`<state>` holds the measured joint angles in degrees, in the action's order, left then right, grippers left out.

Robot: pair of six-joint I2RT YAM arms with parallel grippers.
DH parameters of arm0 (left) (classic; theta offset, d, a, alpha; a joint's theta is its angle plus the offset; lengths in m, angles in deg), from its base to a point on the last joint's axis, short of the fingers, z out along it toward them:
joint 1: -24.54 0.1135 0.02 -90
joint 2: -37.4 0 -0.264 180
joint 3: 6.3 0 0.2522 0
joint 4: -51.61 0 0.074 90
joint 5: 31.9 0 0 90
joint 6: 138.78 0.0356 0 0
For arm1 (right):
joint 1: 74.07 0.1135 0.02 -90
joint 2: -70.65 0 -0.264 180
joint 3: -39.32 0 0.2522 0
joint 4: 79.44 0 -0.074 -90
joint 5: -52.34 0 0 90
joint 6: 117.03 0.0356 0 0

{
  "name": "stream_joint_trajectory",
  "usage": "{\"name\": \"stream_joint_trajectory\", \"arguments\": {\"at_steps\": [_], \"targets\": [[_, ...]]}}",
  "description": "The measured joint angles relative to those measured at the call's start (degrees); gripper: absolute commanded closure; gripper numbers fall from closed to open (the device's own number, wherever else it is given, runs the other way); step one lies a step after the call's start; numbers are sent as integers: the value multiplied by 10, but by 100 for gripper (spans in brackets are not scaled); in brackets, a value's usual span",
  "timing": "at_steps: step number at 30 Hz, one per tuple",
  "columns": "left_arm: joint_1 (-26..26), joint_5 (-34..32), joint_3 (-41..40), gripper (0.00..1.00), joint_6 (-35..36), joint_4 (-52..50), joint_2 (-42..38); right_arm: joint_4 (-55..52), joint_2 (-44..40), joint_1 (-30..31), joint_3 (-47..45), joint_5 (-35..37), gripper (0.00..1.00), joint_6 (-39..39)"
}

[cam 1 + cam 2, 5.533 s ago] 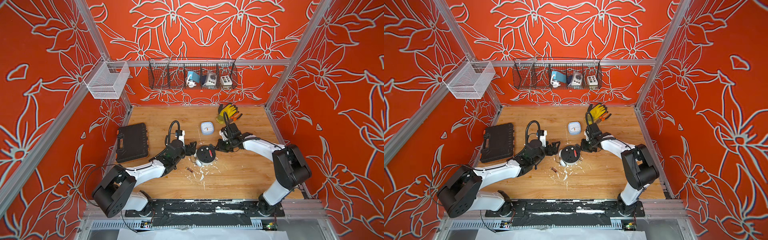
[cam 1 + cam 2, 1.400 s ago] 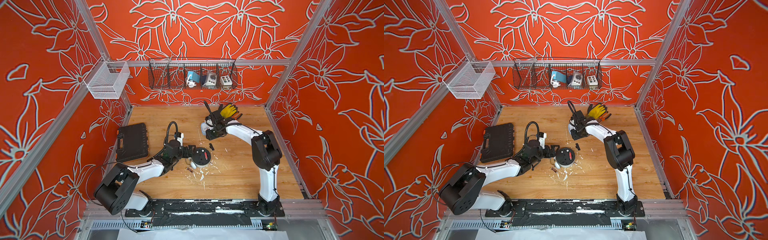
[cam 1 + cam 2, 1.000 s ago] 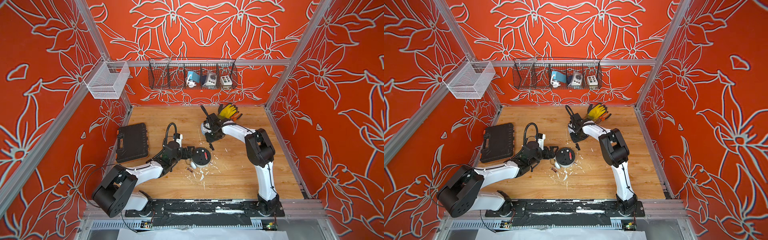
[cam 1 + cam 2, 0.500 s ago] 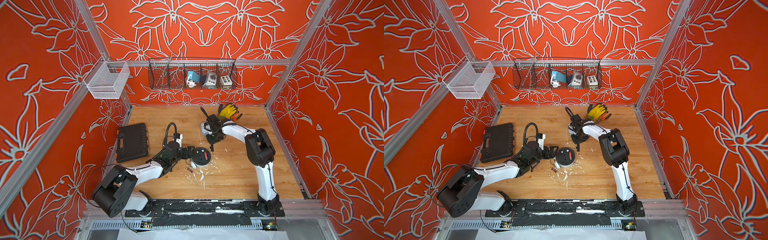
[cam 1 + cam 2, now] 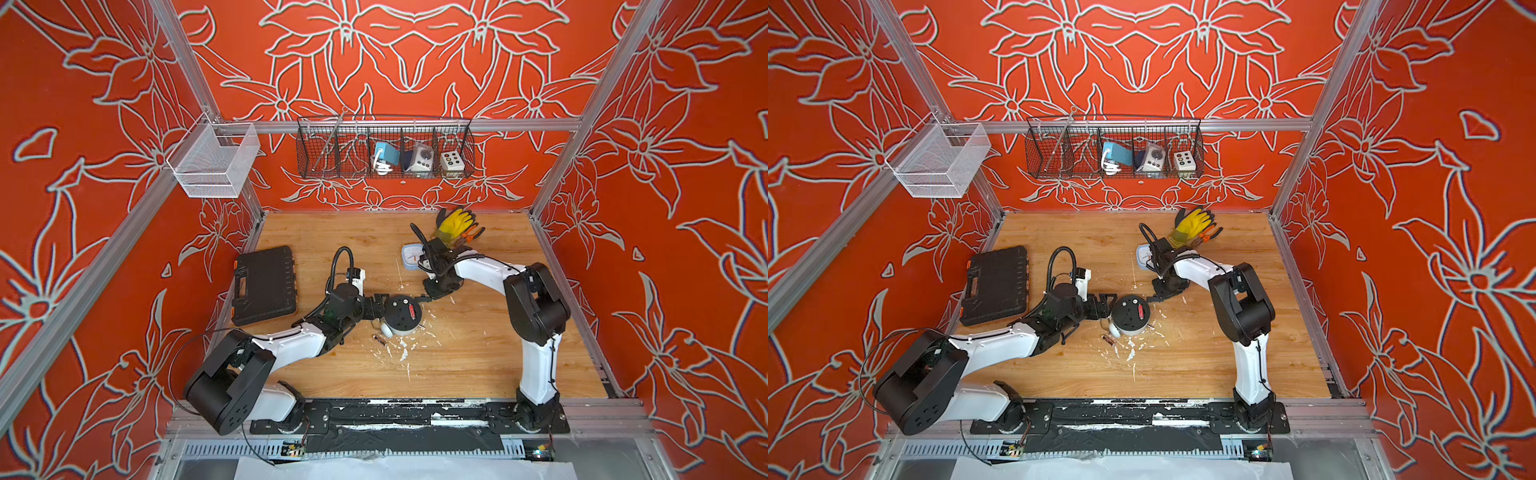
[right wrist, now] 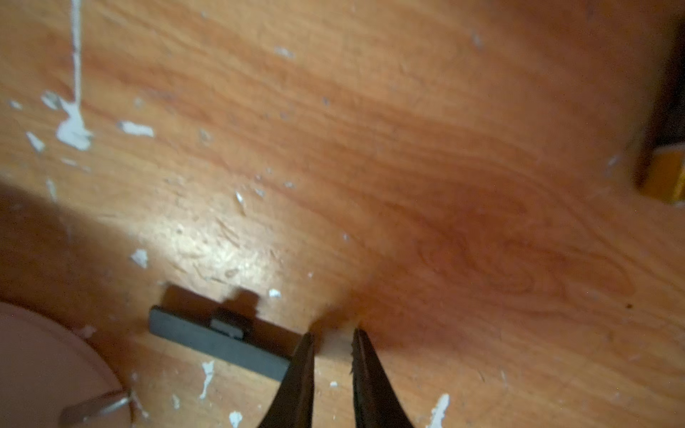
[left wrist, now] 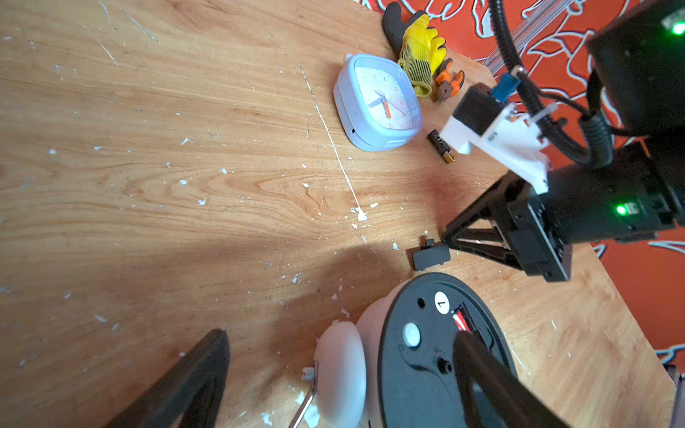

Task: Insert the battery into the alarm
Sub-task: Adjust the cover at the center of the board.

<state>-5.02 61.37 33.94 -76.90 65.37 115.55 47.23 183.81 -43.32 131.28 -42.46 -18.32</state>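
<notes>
The alarm (image 5: 401, 318) (image 5: 1131, 316) is round and white and lies face down, black back (image 7: 419, 370) up, with red showing in its open slot (image 7: 460, 319). My left gripper (image 5: 378, 307) (image 7: 339, 335) is open wide at its left side, one finger (image 7: 482, 374) over the black back and the other on the table. The slot's small black cover (image 7: 430, 256) (image 6: 218, 346) lies beside the alarm. My right gripper (image 5: 426, 297) (image 6: 331, 335) has its jaws narrowly open just off the cover's end, with bare table between them. A black, gold-ended battery (image 7: 440, 145) (image 6: 663, 174) lies by the square clock.
A pale blue square clock (image 5: 411, 257), a yellow glove (image 5: 455, 220) and orange pliers (image 5: 471, 235) sit at the back. A black case (image 5: 264, 284) lies left. A small dark cylinder (image 5: 379, 340) rests in front of the alarm. Wire baskets (image 5: 384, 149) hang on the back wall.
My right gripper has moved a little away from the square clock and is still at the black cover. The left arm and the alarm have not moved.
</notes>
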Motion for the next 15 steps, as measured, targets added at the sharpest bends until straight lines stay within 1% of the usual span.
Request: {"name": "stream_joint_trajectory", "arguments": {"at_steps": [6,11,12,14,15], "targets": [[0,5,0,12,0,0,0,30,-44,0,-60,-48,79,17],[0,5,0,12,0,0,0,53,-71,-4,-74,-43,78,32],[0,5,0,12,0,0,0,57,-72,-6,-72,-43,79,35],[0,5,0,12,0,0,0,63,-69,-12,-63,-43,85,42],[0,5,0,12,0,0,0,64,-63,-16,-54,-43,86,44]]}}
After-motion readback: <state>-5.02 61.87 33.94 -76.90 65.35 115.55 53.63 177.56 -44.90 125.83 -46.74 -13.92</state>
